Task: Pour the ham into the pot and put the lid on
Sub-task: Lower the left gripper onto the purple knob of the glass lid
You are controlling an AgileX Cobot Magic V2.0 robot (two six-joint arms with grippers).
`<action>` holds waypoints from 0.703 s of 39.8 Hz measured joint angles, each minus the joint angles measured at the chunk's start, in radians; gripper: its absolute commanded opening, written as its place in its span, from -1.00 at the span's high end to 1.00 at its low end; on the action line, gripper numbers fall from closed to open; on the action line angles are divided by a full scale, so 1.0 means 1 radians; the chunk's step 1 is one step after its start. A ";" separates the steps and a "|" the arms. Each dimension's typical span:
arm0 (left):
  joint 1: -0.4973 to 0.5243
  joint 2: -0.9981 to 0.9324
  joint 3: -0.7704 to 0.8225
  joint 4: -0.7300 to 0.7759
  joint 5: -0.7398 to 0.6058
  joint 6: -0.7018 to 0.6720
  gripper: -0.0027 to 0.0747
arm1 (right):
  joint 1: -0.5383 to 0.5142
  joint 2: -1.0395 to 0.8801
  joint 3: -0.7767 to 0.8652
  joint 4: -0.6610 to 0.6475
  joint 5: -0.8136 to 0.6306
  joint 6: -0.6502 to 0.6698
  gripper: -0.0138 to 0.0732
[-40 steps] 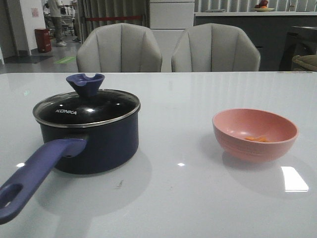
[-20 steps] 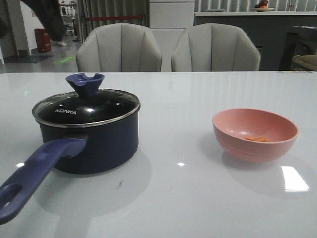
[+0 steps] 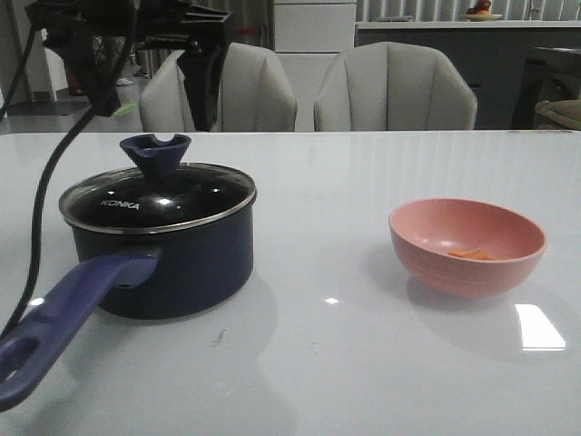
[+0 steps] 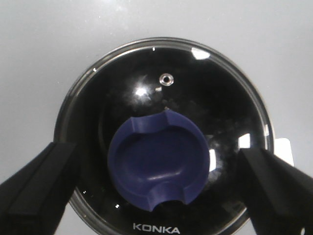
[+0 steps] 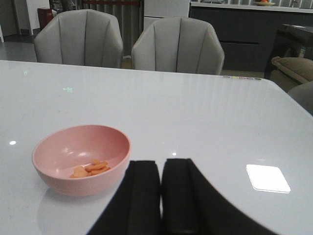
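Your left gripper is hanging wide open over the lid, which is sitting on the pot at the bench's 9 o'clock. Your right gripper is resting with fingers pressed together, holding nothing. The ham is lying in the pink bowl at 3 o'clock.

I see soft, bright overhead light; white glare patches on the table at four o'clock of the pink bowl, highlights on the lid, mild softness throughout.
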 measured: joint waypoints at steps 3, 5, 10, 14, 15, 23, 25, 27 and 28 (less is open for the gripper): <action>0.002 0.015 -0.006 0.000 0.012 -0.014 -0.76 | 0.000 0.000 0.000 0.000 0.000 0.000 0.28; 0.004 0.024 -0.008 -0.005 0.012 -0.019 -0.76 | 0.000 0.000 0.000 0.000 0.000 0.000 0.28; 0.017 0.042 -0.008 -0.011 0.014 -0.040 -0.76 | 0.000 0.000 0.000 0.000 0.000 0.000 0.28; 0.033 0.056 -0.008 -0.037 0.016 -0.054 -0.76 | 0.000 0.000 0.000 0.000 0.000 0.000 0.28; 0.040 0.060 -0.008 -0.049 0.016 -0.056 -0.76 | 0.000 0.000 0.000 0.000 0.000 0.000 0.28; 0.062 0.064 -0.008 -0.110 0.007 -0.062 -0.76 | 0.000 0.000 0.000 0.000 0.000 0.000 0.28; 0.062 0.067 -0.008 -0.116 0.007 -0.062 -0.76 | 0.000 0.000 0.000 0.000 0.000 0.000 0.28; 0.062 0.069 -0.008 -0.118 0.007 -0.062 -0.74 | 0.000 0.000 0.000 0.000 0.000 0.000 0.28; 0.062 0.069 -0.008 -0.120 0.007 -0.062 -0.71 | 0.000 0.000 0.000 0.000 0.000 0.000 0.28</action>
